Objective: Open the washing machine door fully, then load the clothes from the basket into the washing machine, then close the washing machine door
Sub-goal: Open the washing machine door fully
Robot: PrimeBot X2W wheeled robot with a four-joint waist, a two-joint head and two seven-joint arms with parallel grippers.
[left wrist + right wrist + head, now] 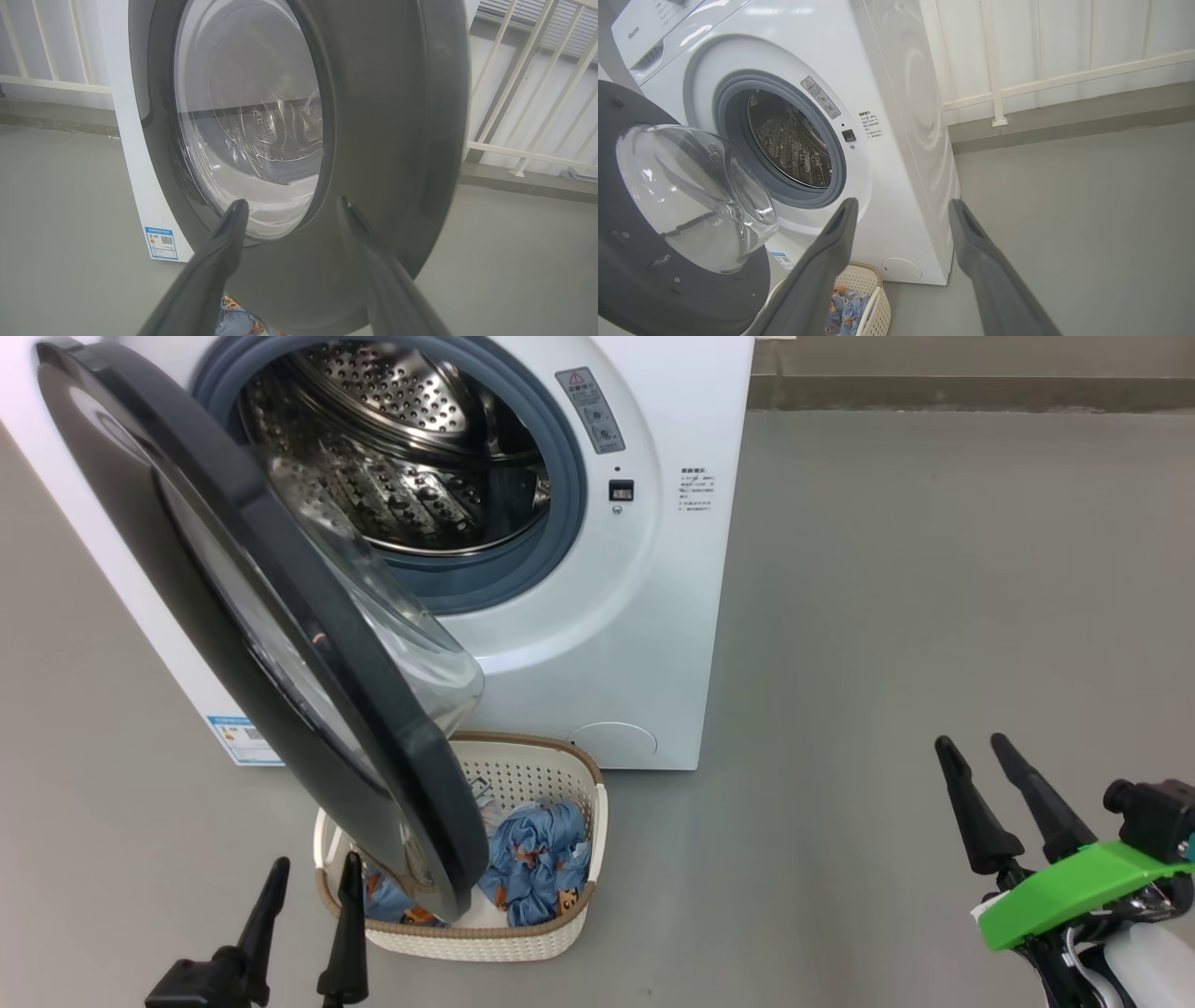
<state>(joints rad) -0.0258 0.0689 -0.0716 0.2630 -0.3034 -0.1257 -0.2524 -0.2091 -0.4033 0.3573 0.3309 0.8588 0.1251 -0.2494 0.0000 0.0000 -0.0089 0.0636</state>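
Big white box-shaped front-loading washing machine [653, 644] at the top of the head view. Shows its perforated steel drum [401, 457] behind the grey-blue rubber gasket [565, 467].

Large round washing machine door [308, 616], glossy black rim around a bulging clear glass bowl. Stands swung partway out from the view's left side and hangs with its lower edge over the left part of the small cream-white perforated plastic basket [485, 938].

Basket with brown woven-look rim: sits on the grey floor [887, 616] just in front of the machine. Holds the crumpled light blue clothes [537, 859] with orange-brown cartoon print, partly hidden by the door.

Left gripper [316, 863]: long dark fingers spread wide, empty. Points at the door's outer face near its lower rim; contact unclear.

Right gripper [971, 742]: fingers likewise parted, grasping nothing. Hovers above bare floor, well to the right of machine and basket.
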